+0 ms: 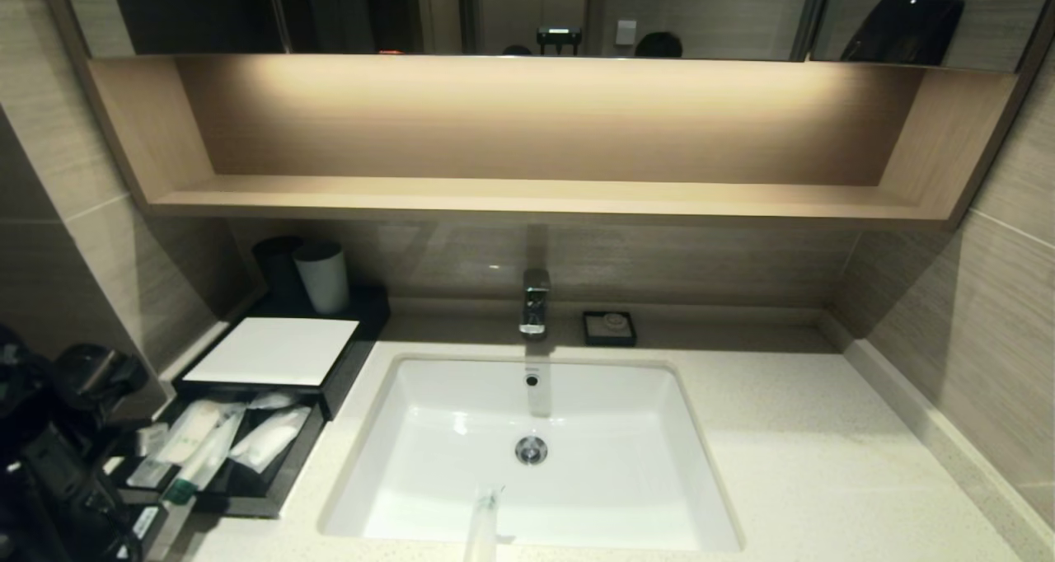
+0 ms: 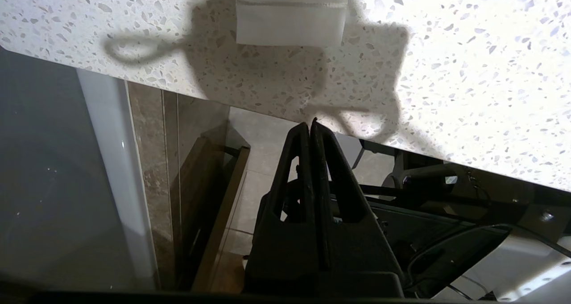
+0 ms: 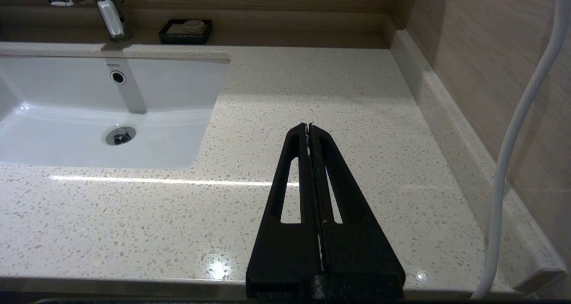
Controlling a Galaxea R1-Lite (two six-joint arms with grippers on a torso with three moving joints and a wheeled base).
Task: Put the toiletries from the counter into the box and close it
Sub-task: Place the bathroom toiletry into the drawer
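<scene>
The black box with a white top panel (image 1: pixel 272 350) stands at the counter's left. Its front drawer (image 1: pixel 284 471) is pulled out. One long slim packet with a green mark (image 1: pixel 198 456) lies in the drawer among short white sachets (image 1: pixel 268 438). A second long whitish packet (image 1: pixel 482 525) lies on the counter at the sink's front rim. Its end likely shows in the left wrist view (image 2: pixel 292 14). My left gripper (image 2: pixel 311 122) is shut and empty at the counter's front edge; its arm (image 1: pixel 66 463) is low left. My right gripper (image 3: pixel 309 125) is shut and empty over the counter (image 3: pixel 348 94) right of the sink.
The white sunken sink (image 1: pixel 429 430) fills the middle, with a faucet (image 1: pixel 535 302) behind it. A small black soap dish (image 1: pixel 609 328) sits to the faucet's right. A grey cup (image 1: pixel 323 276) stands behind the box. A wall (image 3: pixel 490 72) bounds the counter's right side.
</scene>
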